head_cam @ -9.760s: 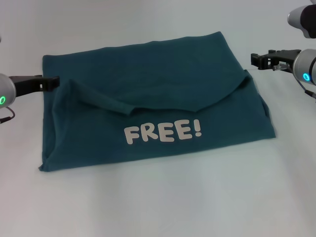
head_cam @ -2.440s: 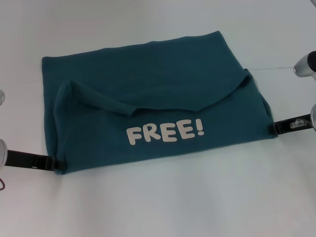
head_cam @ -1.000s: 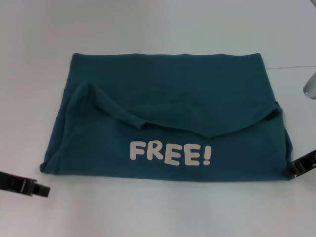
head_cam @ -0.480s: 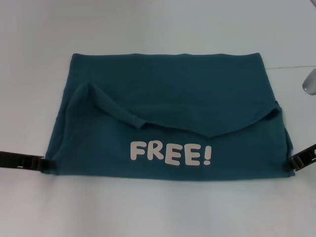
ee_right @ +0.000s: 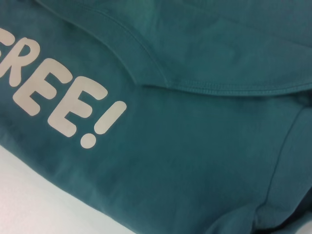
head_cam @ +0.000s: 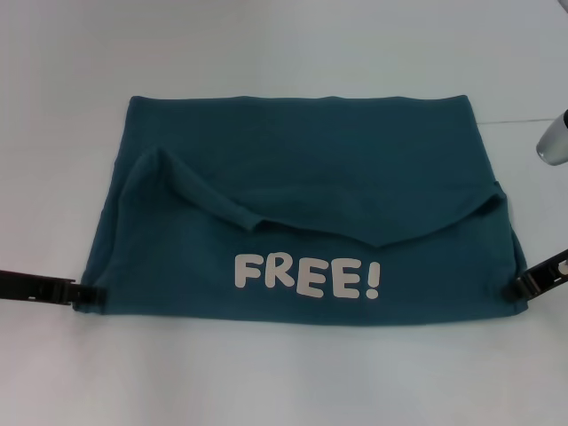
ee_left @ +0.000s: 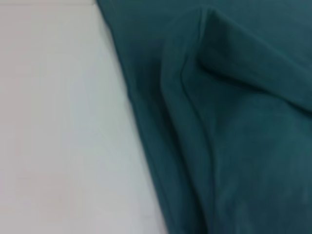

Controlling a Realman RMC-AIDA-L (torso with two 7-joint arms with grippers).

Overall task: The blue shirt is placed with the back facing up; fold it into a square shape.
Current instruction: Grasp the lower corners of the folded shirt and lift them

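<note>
The blue shirt point(head_cam: 302, 213) stretches lengthwise between the left hand point(head_cam: 78, 293) and right hand point(head_cam: 525, 284), each at a near corner; their grip can't be told.

Matt knit blue shirt point(head_cam: 355, 169) (soft cloth)

We see a plain white table point(head_cam: 284, 53) under the blue shirt in the head view, its surface smooth, matte and evenly lit with soft shadow. Near its far right edge a thin pale line point(head_cam: 532, 120) runs across it.
</note>
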